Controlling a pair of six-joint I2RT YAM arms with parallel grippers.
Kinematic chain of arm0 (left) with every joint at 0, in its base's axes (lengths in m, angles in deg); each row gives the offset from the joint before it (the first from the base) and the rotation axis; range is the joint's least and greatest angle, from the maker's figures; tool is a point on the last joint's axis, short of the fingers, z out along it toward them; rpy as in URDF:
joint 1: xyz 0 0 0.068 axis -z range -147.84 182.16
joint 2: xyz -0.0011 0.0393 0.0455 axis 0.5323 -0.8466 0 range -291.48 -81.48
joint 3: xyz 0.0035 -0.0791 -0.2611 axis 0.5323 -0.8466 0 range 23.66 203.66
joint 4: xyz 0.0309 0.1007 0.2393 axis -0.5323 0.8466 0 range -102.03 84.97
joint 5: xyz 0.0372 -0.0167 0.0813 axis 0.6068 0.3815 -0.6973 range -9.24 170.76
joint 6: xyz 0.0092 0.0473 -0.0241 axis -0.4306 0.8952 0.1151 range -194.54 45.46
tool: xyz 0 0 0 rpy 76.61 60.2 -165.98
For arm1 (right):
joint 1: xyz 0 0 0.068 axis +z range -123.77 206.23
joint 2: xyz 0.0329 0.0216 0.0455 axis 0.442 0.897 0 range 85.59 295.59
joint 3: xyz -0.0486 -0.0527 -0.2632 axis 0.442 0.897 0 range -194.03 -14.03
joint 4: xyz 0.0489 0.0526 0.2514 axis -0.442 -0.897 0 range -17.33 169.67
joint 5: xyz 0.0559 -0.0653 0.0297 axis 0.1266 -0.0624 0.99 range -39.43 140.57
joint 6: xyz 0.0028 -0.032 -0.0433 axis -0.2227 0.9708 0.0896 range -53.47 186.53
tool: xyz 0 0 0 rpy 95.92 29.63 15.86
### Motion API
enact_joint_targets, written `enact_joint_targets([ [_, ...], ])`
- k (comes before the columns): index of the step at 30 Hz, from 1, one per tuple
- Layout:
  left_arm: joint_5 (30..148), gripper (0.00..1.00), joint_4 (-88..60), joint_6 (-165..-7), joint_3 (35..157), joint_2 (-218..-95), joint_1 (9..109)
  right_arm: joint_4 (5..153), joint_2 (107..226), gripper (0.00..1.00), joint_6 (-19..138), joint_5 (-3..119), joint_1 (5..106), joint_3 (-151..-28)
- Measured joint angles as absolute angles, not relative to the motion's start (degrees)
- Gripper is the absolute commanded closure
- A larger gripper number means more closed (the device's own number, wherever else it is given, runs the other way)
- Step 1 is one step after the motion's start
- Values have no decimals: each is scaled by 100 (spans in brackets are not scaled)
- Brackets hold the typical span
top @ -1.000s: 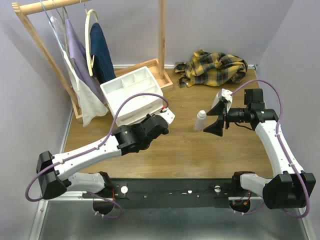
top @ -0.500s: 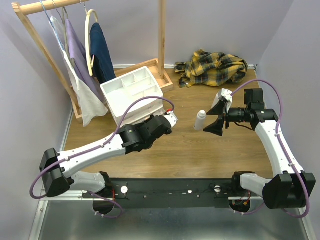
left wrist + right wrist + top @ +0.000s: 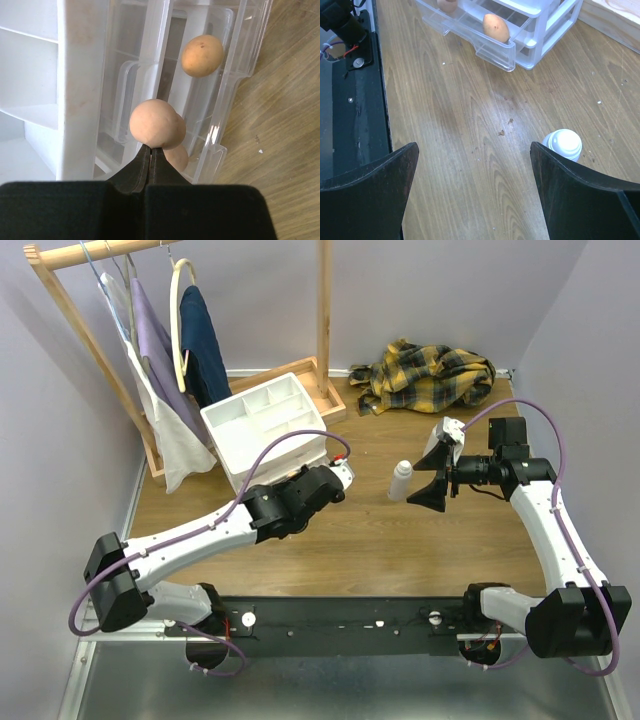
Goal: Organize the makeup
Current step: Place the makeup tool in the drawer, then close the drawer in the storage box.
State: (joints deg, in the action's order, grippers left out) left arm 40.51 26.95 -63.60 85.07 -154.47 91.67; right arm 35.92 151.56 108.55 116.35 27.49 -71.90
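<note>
Three sponges, one touching closed left claw; one bottle; right claw open.

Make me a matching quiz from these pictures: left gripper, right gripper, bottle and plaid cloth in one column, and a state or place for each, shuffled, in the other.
1. left gripper
2. right gripper
3. bottle
4. plaid cloth

A. upright on the table
B. wide open
C. heaped at the far right corner
D. shut, with a sponge at its tips

Pairs: 1-D, 2-B, 3-A, 4-C
</note>
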Motion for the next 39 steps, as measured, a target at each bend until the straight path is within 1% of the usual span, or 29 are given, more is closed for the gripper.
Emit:
enact_joint_targets([
  [2, 4045, 97, 2678, -6358, 8507, -15491, 9134, 3594, 15156, 0, 10855, 11635, 2749, -7190],
  [6, 4014, 78, 2658, -6358, 8503, -15611, 9103, 3592, 15156, 0, 10857, 11635, 2749, -7190],
  [8, 3981, 71, 2658, -6362, 8503, -15685, 9101, 3592, 15156, 0, 10857, 11635, 2749, -7190],
  [9, 3953, 64, 2658, -6366, 8503, -15722, 9099, 3592, 15156, 0, 10857, 11635, 2749, -7190],
  [11, 3883, 58, 2658, -6388, 8500, -15816, 9081, 3592, 15156, 0, 10857, 11635, 2749, -7190],
  [12, 3854, 52, 2665, -6410, 8500, -15856, 9068, 3592, 15156, 0, 10857, 11635, 2749, -7190],
  [13, 3830, 50, 2665, -6417, 8498, -15880, 9060, 3592, 15156, 0, 10857, 11635, 2749, -7190],
  [20, 3739, 41, 2669, -6561, 8498, -15899, 9029, 3592, 15156, 0, 10857, 11635, 2749, -7190],
  [21, 3736, 37, 2669, -6587, 8498, -15897, 9029, 3592, 15156, 0, 10857, 11635, 2749, -7190],
  [23, 3732, 34, 2669, -6626, 8498, -15864, 9029, 3592, 15156, 0, 10857, 11635, 2749, -7190],
  [27, 3750, 21, 2658, -6712, 8498, -15657, 9029, 3592, 15156, 0, 10857, 11635, 2749, -7190],
  [32, 3839, 13, 2547, -6777, 8494, -15241, 9027, 3592, 15156, 0, 10859, 11635, 2749, -7190],
  [35, 4005, 9, 2446, -6812, 8472, -15040, 8983, 3592, 15156, 0, 10859, 11635, 2749, -7190],
  [36, 4082, 6, 2411, -6821, 8457, -14979, 8961, 3592, 15156, 0, 10859, 11635, 2749, -7190],
  [37, 4156, 6, 2383, -6841, 8437, -14916, 8946, 3592, 15156, 0, 10859, 11635, 2749, -7190],
  [39, 4302, 1, 2352, -6863, 8406, -14828, 8915, 3592, 15156, 0, 10859, 11635, 2749, -7190],
])
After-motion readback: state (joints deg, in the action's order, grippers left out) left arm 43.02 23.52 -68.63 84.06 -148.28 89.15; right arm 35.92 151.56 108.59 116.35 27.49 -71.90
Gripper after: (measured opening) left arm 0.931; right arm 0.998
